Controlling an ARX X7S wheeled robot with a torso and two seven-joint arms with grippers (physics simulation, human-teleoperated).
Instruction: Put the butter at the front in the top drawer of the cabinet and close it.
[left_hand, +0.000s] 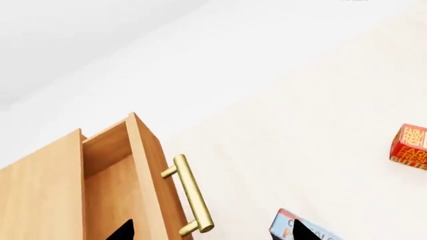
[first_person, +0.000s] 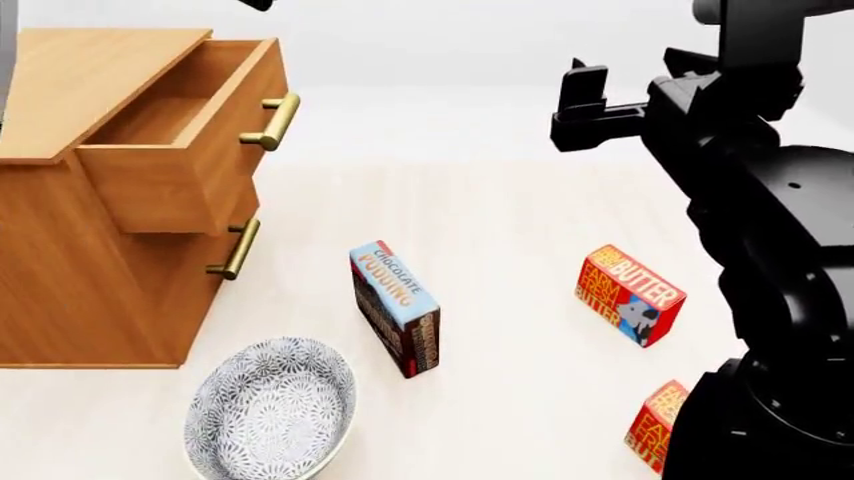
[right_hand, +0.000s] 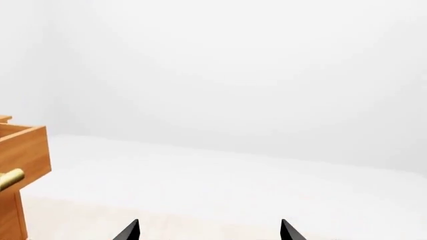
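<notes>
1. At the far left of your head view stands the cabinet (first_person: 80, 300), light-brown wood, with the top drawer (first_person: 180, 130) pulled out and showing bare wood inside; its brass bar handle (first_person: 274, 120) faces right.
2. Below it, the lower drawer's handle (first_person: 236, 250) sits flush against the cabinet front, so that drawer is shut.
3. Your butter (first_person: 657, 425), the nearer of two identical red-orange boxes, lies at the near right, partly hidden behind your right arm's black body. The second butter box (first_person: 630, 295) lies farther back, well apart from the cabinet.
4. Between cabinet and butter boxes, the chocolate pudding box (first_person: 396, 308) stands on a long edge, with the patterned bowl (first_person: 271, 410) near it on the left.
5. Your right gripper (right_hand: 208, 231) is raised at the far right, away from every object; its two finger tips stand wide apart and hold nothing.
6. Your left gripper (left_hand: 210, 231) hovers high beside the open drawer; the wrist camera shows one tip over the drawer's inside and the other over the pudding box, so it is spread wide and empty.
7. Both butter boxes rest on the pale table (first_person: 534, 200), neither touched by a gripper.
</notes>
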